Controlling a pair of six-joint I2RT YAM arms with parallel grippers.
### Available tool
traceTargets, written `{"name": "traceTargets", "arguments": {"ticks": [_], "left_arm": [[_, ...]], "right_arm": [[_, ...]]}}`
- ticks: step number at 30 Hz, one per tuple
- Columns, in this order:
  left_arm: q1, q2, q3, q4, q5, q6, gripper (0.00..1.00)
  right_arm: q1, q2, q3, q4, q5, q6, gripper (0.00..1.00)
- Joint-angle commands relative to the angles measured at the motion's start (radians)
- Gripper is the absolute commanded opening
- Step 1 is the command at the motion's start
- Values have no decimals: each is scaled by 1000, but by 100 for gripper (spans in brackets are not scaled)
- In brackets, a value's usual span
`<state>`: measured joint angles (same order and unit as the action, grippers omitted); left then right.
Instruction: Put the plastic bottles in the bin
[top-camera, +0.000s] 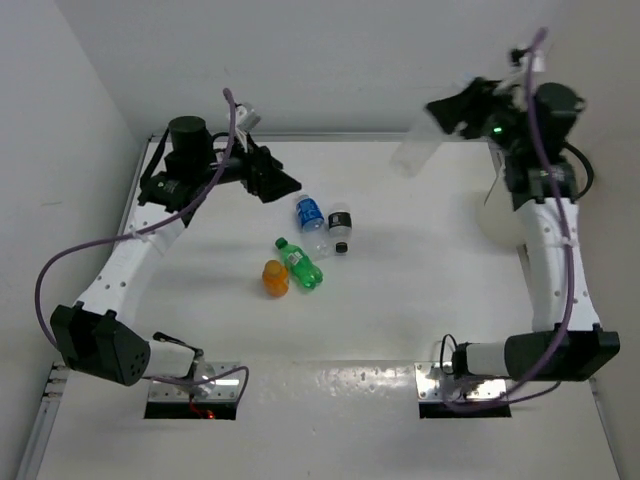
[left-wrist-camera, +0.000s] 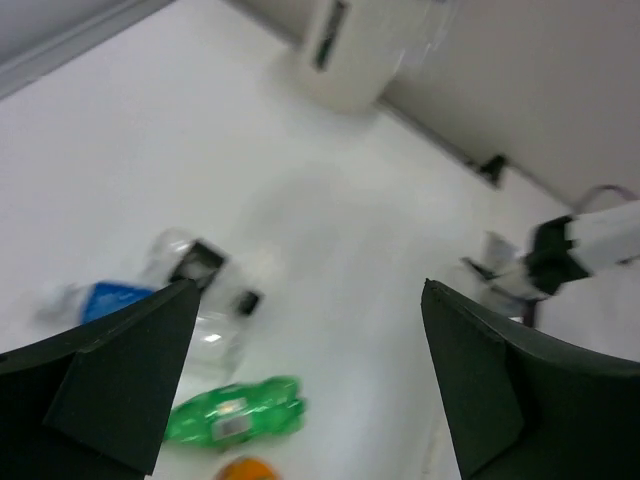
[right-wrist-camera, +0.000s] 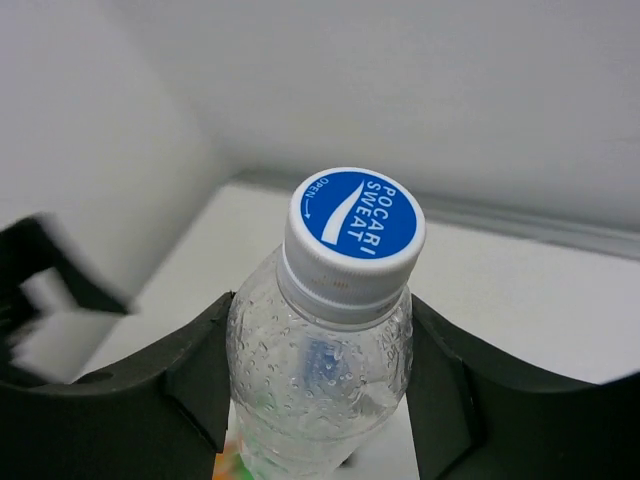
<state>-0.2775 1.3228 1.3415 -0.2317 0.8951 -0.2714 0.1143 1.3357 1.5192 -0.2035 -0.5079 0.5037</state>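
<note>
Bottle — shoulder clamped inside right gripper.

This looked like a robotics lab, a bare test cell rather than a home or shop; a plain white counter was boxed in closely by blank, pale walls; a left arm and a right arm, both white with black joints, were bolted on metal plates at the counter's near edge; purple cables looped loose along them; the only goods were a few small bottles lying scattered at mid-counter, like test props.
</note>
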Motion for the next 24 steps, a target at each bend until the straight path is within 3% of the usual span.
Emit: {"name": "traceTargets", "arguments": {"ticks": [1, 3, 7, 13, 20, 22, 23, 24], "left_arm": [[63, 10, 25, -213, -140, 280, 100], [98, 1, -27, -222, -185, 311, 100], [124, -10, -129, -213, -222, 375, 100], [181, -10, -194, -264, -220, 492, 100], [242, 0, -214, -334, -185, 612, 100], [242, 22, -196, -334, -176, 577, 100], [242, 33, -196, -312, -176, 542, 100], [230, 44, -180, -248, -200, 415, 100]], "right_arm": [[-327, -41, 81, -10, 34, -138, 0], [-489, -8, 136, 10, 84, -166, 0], [-626, 124, 294, -65, 199, -200, 0], [-639, 183, 280, -62, 364, -356, 0], [-601, 168, 52, 19, 537, -453, 0], [-578, 166, 26, 47, 590, -497, 14], [-567, 166, 13, 50, 615, -531, 28], [-552, 174, 10, 43, 624, -539, 47]]}}
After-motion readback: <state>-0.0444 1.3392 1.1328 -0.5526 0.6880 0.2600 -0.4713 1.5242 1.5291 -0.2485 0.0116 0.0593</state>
